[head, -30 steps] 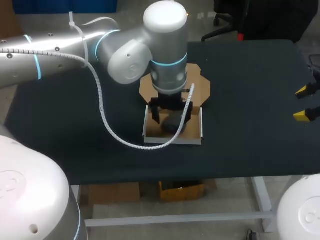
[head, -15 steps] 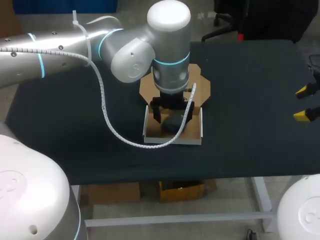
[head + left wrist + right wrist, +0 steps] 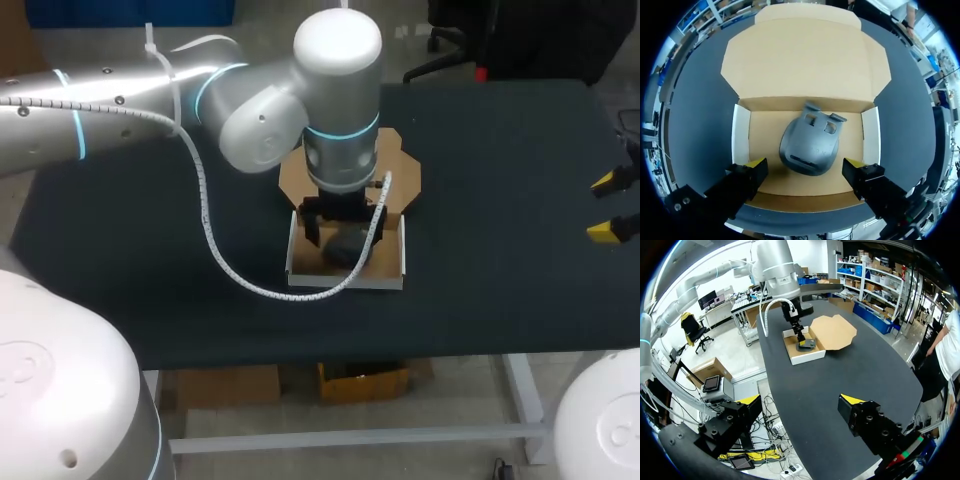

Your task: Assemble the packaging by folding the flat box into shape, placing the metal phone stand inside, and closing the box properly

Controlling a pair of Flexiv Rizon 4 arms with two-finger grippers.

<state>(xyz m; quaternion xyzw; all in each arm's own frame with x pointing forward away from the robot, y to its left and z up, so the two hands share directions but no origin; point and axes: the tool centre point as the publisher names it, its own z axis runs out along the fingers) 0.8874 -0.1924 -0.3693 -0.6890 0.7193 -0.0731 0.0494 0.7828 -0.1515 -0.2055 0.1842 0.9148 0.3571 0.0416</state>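
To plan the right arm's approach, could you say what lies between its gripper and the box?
Only bare table between right gripper and box; the right wrist view shows it.

The left arm (image 3: 120, 100) reaches to the middle and points straight down, left gripper (image 3: 805, 163) wide open. The right gripper (image 3: 612, 205) hangs far right, fingers apart.

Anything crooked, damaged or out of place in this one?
Only a small thing: the phone stand lies slightly turned inside the box, not square with its walls. The box itself shows no tears or crushing, its lid lies flat open behind it, and the left end effector hangs open above the stand.
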